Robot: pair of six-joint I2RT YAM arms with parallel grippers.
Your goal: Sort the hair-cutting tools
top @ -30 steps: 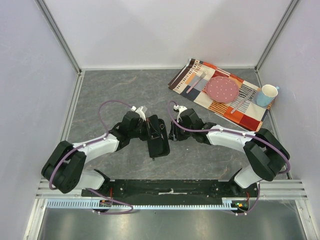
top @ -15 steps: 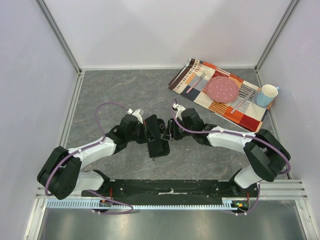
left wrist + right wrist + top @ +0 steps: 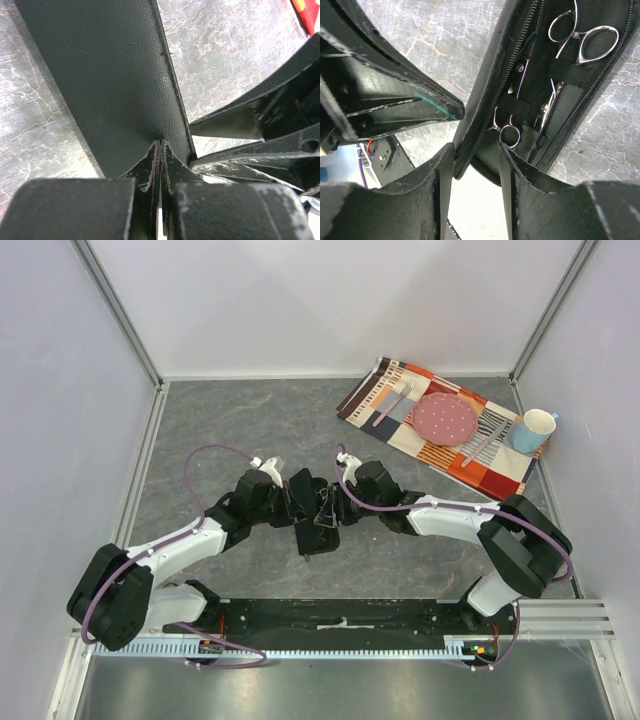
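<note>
A black zip case lies on the grey table between my two arms, its cover standing up. Inside it, two silver scissors sit under elastic straps: one with its rings up, one with a ring low down. My left gripper is shut, its tips against the cover's grained outer face; I cannot tell if it pinches it. My right gripper is open, and the cover's lower zip edge lies between its fingers. In the top view the right gripper meets the left over the case.
At the back right a patterned placemat carries a pink plate, a pale fork and a knife. A blue-and-white mug stands at its right end, close to the right wall.
The right gripper has closed in on the case, and its cover is still up. The right jaws have widened a little. The left stays shut.
</note>
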